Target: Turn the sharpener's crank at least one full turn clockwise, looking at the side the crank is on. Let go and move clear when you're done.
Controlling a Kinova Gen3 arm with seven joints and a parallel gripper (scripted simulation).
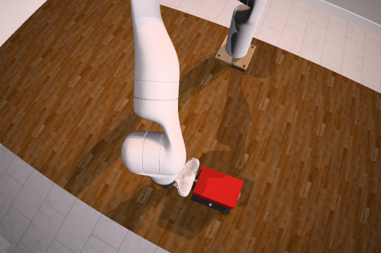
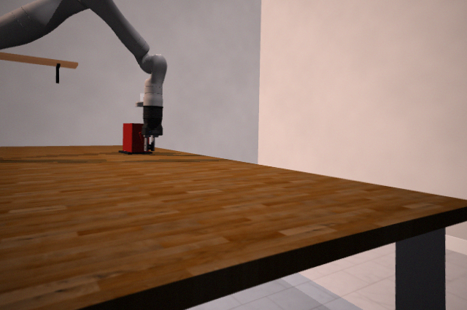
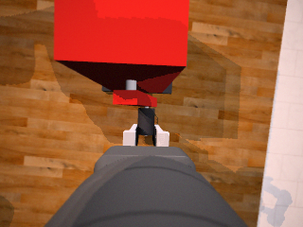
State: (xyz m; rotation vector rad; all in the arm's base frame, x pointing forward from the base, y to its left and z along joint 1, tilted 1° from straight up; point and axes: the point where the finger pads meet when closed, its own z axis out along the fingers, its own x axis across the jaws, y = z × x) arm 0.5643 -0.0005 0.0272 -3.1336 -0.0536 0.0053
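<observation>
The sharpener (image 1: 218, 187) (image 2: 132, 137) (image 3: 121, 33) is a red box on a dark base, standing on the wooden table (image 1: 77, 68) (image 2: 226, 200) near its front edge. Its red crank arm (image 3: 133, 98) sticks out from a white axle (image 3: 131, 84) on the side facing me, with a dark handle (image 3: 146, 121) at its end. My gripper (image 3: 145, 131) (image 2: 150, 143) comes down from above beside the sharpener and is shut on the crank handle, low near the table top. In the top view the arm hides the fingers and the crank.
The arm's base plate (image 1: 236, 55) is bolted at the table's far side. The table's edge and tiled floor (image 3: 286, 118) lie close to the right of the sharpener in the wrist view. A wooden shelf (image 2: 37, 60) hangs at the left of the exterior view.
</observation>
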